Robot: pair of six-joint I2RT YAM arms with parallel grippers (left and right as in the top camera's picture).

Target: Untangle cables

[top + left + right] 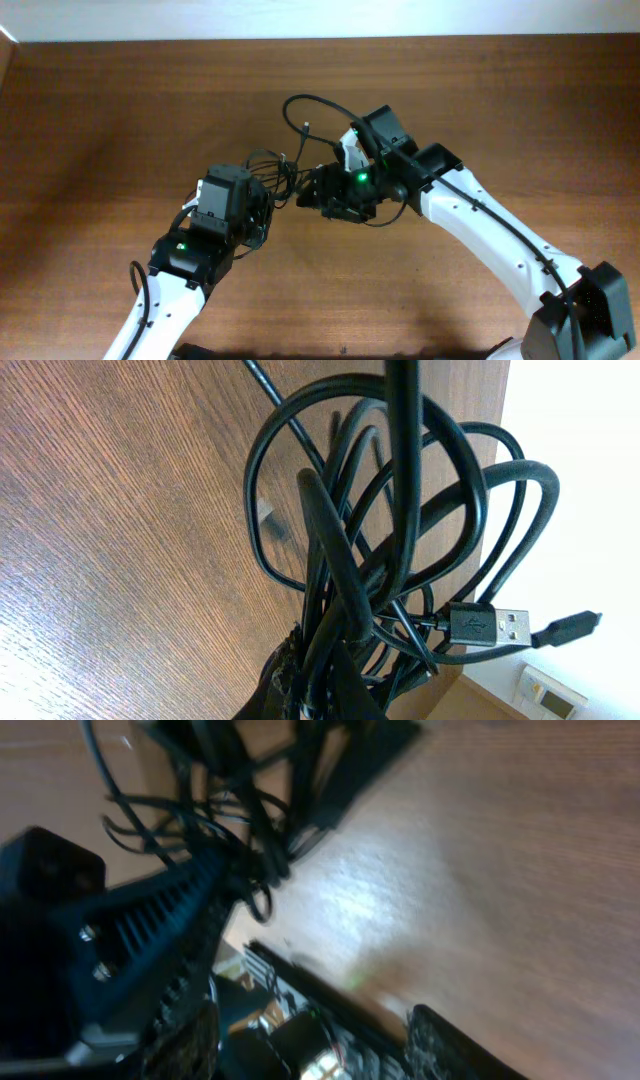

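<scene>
A tangle of black cables (400, 510) fills the centre, hanging as several overlapping loops in front of the brown wood-grain worktop (120, 530). The strands gather toward 6 o'clock, where the left pincer (315, 678) is closed around them, its dark tips pressed together. One thick strand runs straight up to 12 o'clock and out of view; a thinner one leaves toward 11 o'clock. At 4 o'clock a flat USB plug (497, 625) with a silvery shell points right, and just beyond it lies a smaller slim plug (575, 625). A pale boxy object (545, 685) sits at 5 o'clock, off the worktop edge.
</scene>
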